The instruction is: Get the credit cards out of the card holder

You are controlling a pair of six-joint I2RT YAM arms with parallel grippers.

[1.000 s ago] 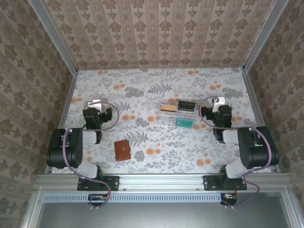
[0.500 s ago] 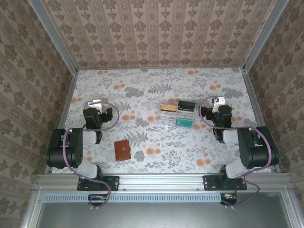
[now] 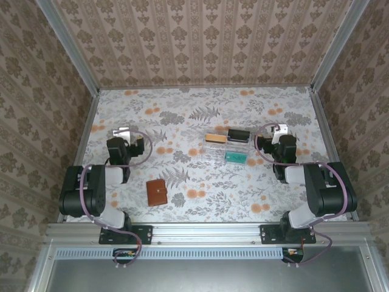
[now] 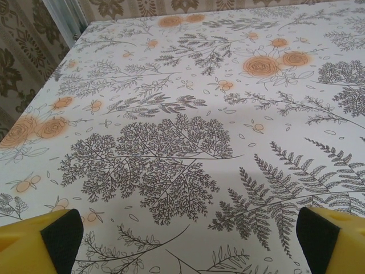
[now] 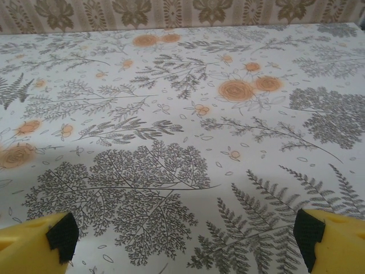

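Observation:
The card holder (image 3: 157, 193), a small brown leather wallet, lies folded shut on the floral table near the front, just right of my left arm. The credit cards are hidden. My left gripper (image 3: 121, 131) rests low at the left side of the table, behind the card holder and apart from it. In the left wrist view the left gripper (image 4: 188, 245) stands open, its yellow fingers (image 4: 57, 237) wide over bare tablecloth. My right gripper (image 3: 278, 129) rests at the right side. Its jaws (image 5: 182, 237) are open too, with nothing between them.
A clear plastic tray (image 3: 220, 149) stands mid-table, left of my right gripper, holding a tan item (image 3: 214, 138), a black item (image 3: 238, 134) and a green item (image 3: 234, 157). Patterned walls close in the table on three sides.

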